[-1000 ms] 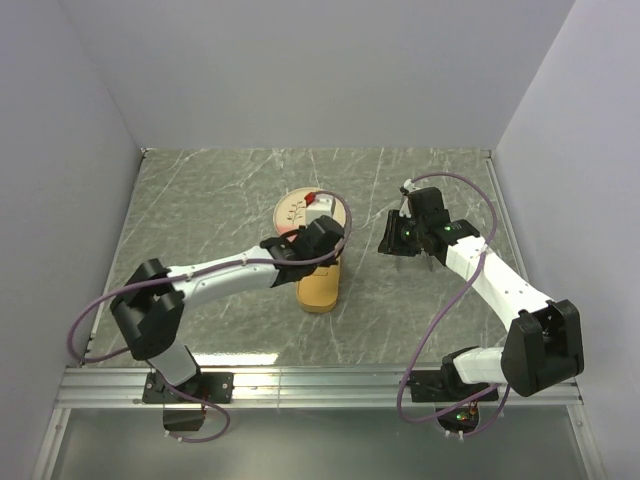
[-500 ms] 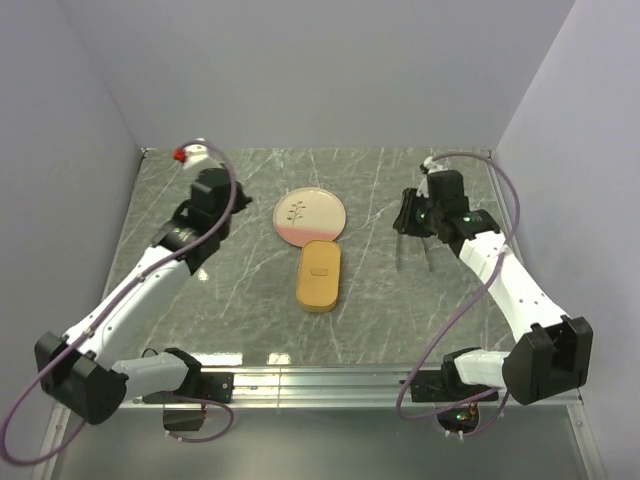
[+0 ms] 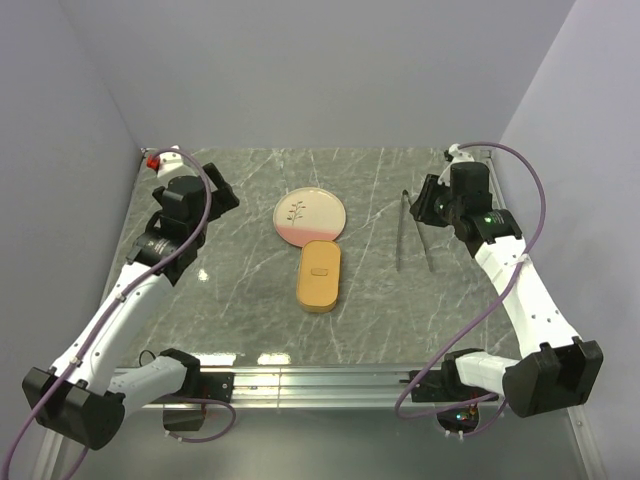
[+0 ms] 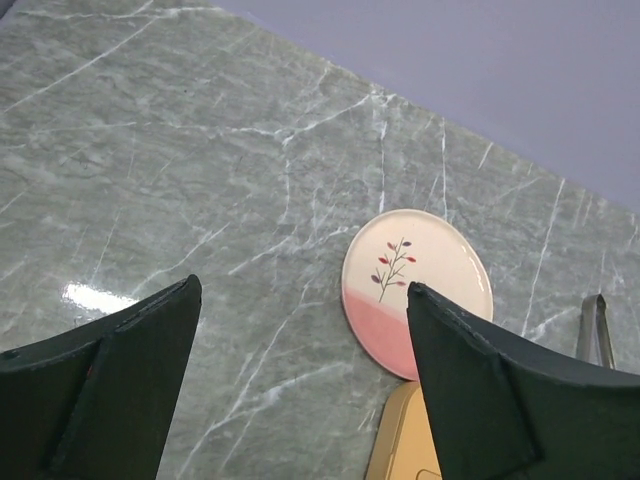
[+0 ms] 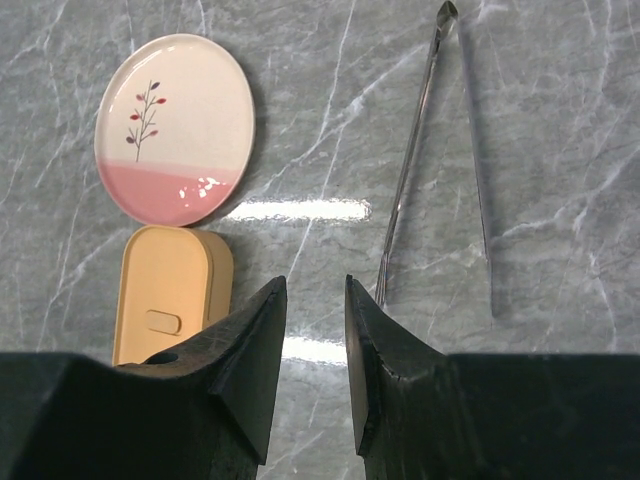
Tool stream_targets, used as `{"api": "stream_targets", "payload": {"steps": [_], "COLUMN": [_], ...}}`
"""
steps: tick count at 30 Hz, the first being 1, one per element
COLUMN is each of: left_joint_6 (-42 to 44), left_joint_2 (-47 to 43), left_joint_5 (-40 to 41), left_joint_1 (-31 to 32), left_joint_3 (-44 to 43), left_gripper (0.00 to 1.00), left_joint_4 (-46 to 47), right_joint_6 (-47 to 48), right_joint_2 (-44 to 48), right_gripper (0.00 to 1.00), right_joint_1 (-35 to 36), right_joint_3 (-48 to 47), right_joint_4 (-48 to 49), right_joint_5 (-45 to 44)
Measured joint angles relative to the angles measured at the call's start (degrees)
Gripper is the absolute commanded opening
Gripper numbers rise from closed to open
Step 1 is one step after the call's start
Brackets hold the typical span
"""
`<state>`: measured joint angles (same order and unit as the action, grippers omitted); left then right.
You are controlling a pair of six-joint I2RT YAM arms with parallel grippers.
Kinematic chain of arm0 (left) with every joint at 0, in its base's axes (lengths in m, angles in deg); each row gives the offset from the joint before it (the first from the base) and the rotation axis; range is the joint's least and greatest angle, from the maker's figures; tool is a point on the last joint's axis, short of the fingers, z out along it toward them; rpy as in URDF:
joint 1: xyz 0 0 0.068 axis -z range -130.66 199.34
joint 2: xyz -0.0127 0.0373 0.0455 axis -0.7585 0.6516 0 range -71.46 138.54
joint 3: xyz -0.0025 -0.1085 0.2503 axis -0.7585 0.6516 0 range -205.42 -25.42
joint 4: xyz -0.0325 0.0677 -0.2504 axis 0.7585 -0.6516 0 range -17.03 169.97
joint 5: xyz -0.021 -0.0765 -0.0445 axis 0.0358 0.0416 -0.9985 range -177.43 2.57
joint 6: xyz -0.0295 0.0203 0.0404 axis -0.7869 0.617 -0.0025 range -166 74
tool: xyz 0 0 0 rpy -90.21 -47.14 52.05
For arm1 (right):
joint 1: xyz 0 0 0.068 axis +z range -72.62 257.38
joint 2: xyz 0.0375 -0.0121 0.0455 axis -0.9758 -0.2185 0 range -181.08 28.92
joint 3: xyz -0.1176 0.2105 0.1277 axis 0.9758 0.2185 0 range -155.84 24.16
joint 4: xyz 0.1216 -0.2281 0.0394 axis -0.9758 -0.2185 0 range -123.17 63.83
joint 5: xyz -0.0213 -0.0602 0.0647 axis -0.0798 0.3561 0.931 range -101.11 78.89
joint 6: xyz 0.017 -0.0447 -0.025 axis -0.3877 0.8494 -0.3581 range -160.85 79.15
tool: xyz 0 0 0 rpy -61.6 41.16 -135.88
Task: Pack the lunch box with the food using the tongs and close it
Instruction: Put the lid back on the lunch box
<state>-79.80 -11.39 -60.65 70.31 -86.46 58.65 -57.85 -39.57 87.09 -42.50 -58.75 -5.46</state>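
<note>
One lunch box (image 3: 319, 275) lay shut on the marble table (image 3: 240, 300), its flat lid with the single oval recess on top, its far end touching or just beside the one round pink-and-cream plate (image 3: 310, 215). No sushi pieces showed anywhere, so they were perhaps inside the box. One pair of tongs (image 3: 412, 232) lay flat on the table, joined end farthest from the robot and the two arms splayed, ahead of the right gripper (image 5: 312, 340), whose fingers stood narrowly apart around nothing, the box ahead and to their left. The left gripper (image 4: 300, 390) hung spread wide and empty, the plate visible ahead between its fingers.
</note>
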Motion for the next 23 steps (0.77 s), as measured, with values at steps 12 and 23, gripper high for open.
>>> {"api": "stream_targets", "payload": {"steps": [12,23], "left_joint_6": [1.18,2.97], "left_joint_2": [2.03,1.79], "left_joint_5": [-1.44,-3.17], "left_joint_1": [-0.02,-0.07], "left_joint_3": [-0.04,-0.02], "left_gripper": [0.93,0.93], "left_joint_4": [-0.76,0.04], "right_joint_6": [0.00,0.00], "right_joint_2": [0.00,-0.02], "right_gripper": [0.38,0.38], "right_joint_1": [-0.35,-0.66], "right_joint_3": [0.00,0.02], "right_joint_4": [-0.22,-0.20], "right_joint_5": [-0.02,0.00]}}
